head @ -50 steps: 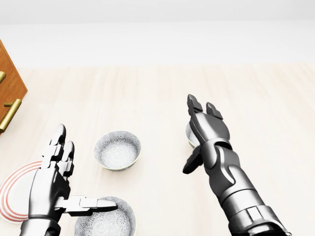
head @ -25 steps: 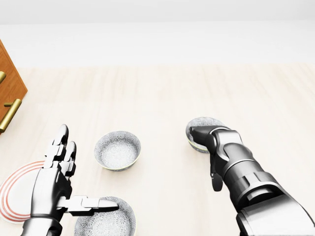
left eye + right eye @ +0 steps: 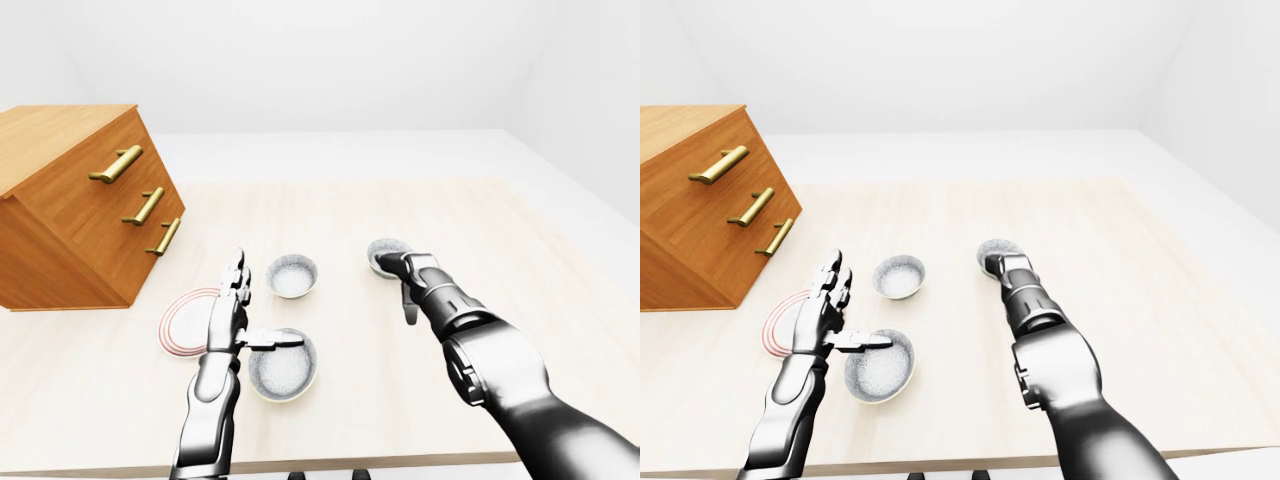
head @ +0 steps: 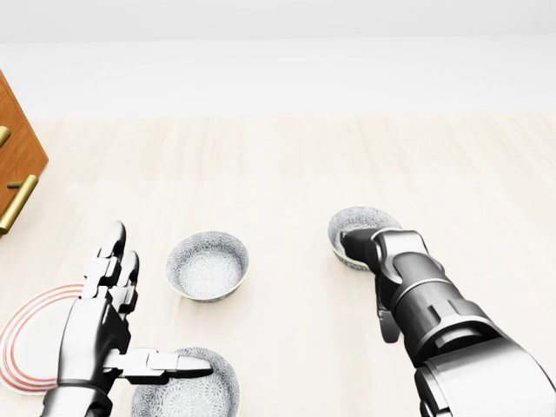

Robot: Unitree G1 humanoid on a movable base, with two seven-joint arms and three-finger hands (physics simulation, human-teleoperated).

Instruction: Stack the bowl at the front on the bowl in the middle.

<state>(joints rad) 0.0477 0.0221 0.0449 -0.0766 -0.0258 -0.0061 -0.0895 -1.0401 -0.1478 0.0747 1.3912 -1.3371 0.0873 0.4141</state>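
While our left hand (image 4: 109, 326) hovers with fingers spread wide and thumb stretched out sideways, the front bowl (image 3: 283, 366) sits on the table (image 3: 330, 210) at the bottom of the head view, directly under that thumb. We hold nothing with it; the thumb crosses over the bowl's far rim, and we cannot tell whether it touches. Just above it in the head view lies the middle bowl (image 4: 208, 265), upright and apart from both hands. A third bowl (image 4: 357, 228) lies to the right, and our right hand (image 4: 375, 256) is turned down at its lower edge, covering part of the rim. Whether those fingers are curled round the rim or merely resting on it we cannot tell, since the wrist hides them. Left of our left hand lies a plate (image 3: 184, 318) with red rings, partly hidden behind the forearm. Farther left in the eye views stands a wooden dresser (image 3: 70, 205) with brass handles (image 3: 116, 164).
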